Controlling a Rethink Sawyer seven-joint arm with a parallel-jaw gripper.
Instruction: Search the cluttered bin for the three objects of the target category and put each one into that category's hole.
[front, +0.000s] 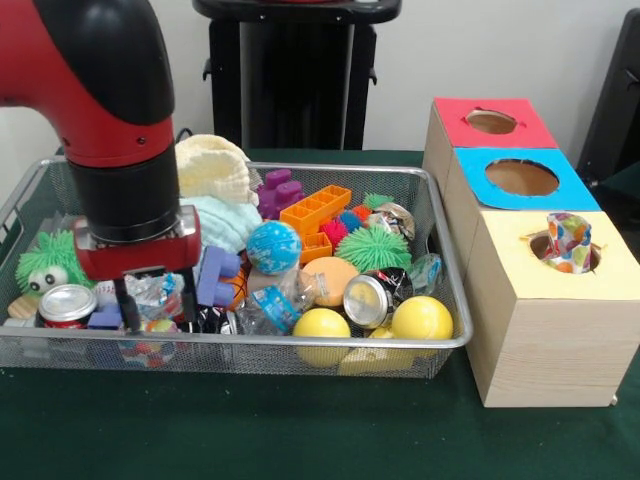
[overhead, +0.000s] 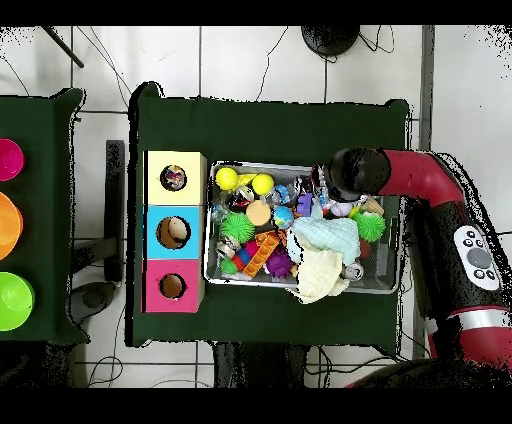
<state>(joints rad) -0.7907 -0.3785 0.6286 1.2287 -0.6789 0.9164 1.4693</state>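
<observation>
bin (front: 440, 215) clutter under gripper (front: 156, 305), fingers apart, perhaps straddling crinkly wrapper (front: 152, 290), yellow-topped box (front: 545, 310) well apart

Cluttered wire bin (front: 440, 262); colourful wrapper (front: 568, 240) upright in yellow hole (front: 560, 252)

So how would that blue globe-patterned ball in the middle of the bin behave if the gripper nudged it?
The blue ball looks round and smooth, so it would probably roll rather than slide. It sits on top of other toys, beside the orange block, so a nudge may tip it into a lower gap. It looks like a light toy, though the pictures cannot confirm that.
</observation>
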